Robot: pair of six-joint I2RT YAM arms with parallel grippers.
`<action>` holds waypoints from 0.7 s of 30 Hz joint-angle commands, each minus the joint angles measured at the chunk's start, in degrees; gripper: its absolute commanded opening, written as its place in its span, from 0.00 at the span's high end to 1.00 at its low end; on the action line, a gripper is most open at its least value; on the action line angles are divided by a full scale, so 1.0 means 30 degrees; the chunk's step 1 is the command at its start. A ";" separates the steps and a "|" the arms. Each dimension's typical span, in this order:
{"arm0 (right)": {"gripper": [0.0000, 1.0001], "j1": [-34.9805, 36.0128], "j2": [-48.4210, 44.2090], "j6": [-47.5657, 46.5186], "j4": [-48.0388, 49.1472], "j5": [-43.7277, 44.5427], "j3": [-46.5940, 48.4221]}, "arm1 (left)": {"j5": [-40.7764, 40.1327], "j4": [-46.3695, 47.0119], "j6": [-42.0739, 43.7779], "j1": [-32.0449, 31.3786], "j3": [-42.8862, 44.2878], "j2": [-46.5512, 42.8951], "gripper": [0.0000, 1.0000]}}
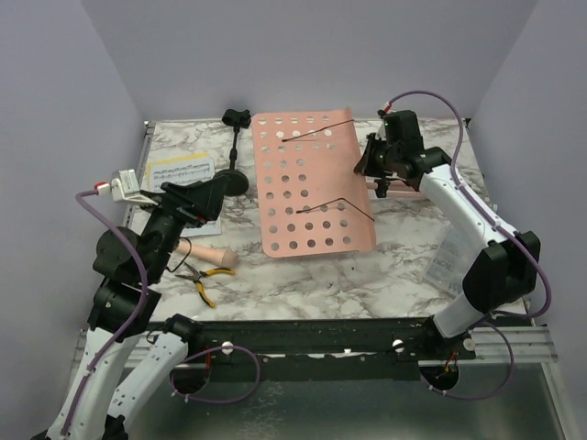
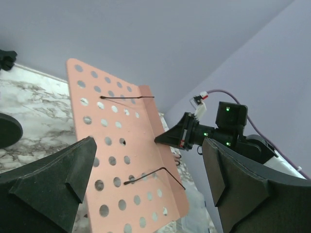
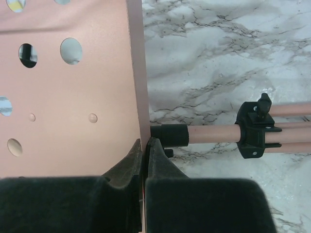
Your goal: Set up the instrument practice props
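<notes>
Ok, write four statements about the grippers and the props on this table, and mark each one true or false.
1. The right gripper is shut on the edge of the pink board. True.
2. The left gripper holds the toy microphone. False: it is open and empty, and the toy microphone lies on the table.
3. The pliers lie close to the toy microphone. True.
4. The music pages rest on the pink board. False: they lie on the table to its left.
</notes>
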 commanded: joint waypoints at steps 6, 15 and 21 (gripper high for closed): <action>1.00 -0.1885 -0.0655 0.5910 0.0971 -0.5143 0.5321 | -0.2252 -0.0456 0.0693 -0.0116 -0.1055 -0.2382 0.01; 1.00 -0.2214 0.0770 0.7672 -0.0879 -0.6342 0.9848 | -0.1540 0.0083 0.0444 -0.0102 -0.4341 -0.4111 0.01; 1.00 -0.2303 0.0893 0.9704 -0.0242 -0.8238 1.0399 | 0.3618 1.0572 0.0432 -0.0116 -1.1594 -0.3783 0.01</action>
